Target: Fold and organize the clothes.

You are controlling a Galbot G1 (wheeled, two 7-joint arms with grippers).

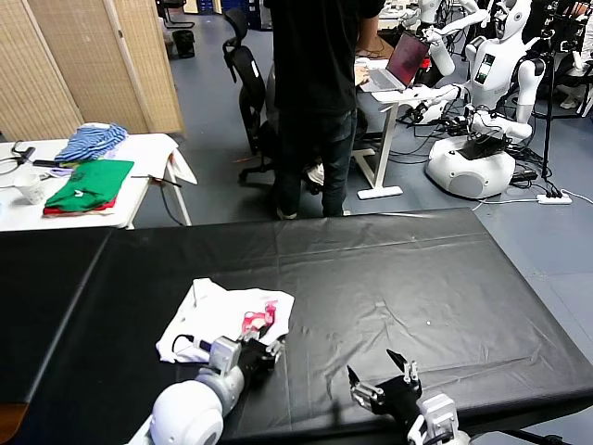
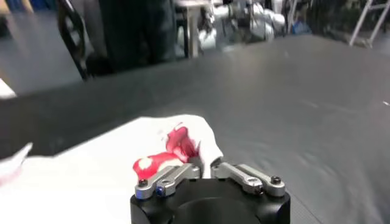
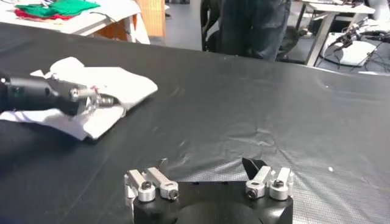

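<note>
You had the white T-shirt lying folded into a rough bundle on the black table, at about eight o'clock from the table's middle, with the pink-red print showing on the edge nearest the left gripper. That gripper sat at the shirt's near right corner, touching or just over the cloth; the head view suggested spread fingers gripping nothing, but the pictures did not settle it. Your right gripper hung well apart from the shirt, at about five o'clock from the table's middle, with its fingers spread and nothing between them.

You looked to be between folds: the shirt was doubled over but uneven, with loose edges at its far left. The next move called for you to choose a fresh edge, probably the ragged left side, and to pinch only the top layers so the fold beneath did not drag. Otherwise you needed to lift the bundle whole and carry it toward the side table at ten o'clock, where the green folded garment and the blue striped one lay.
</note>
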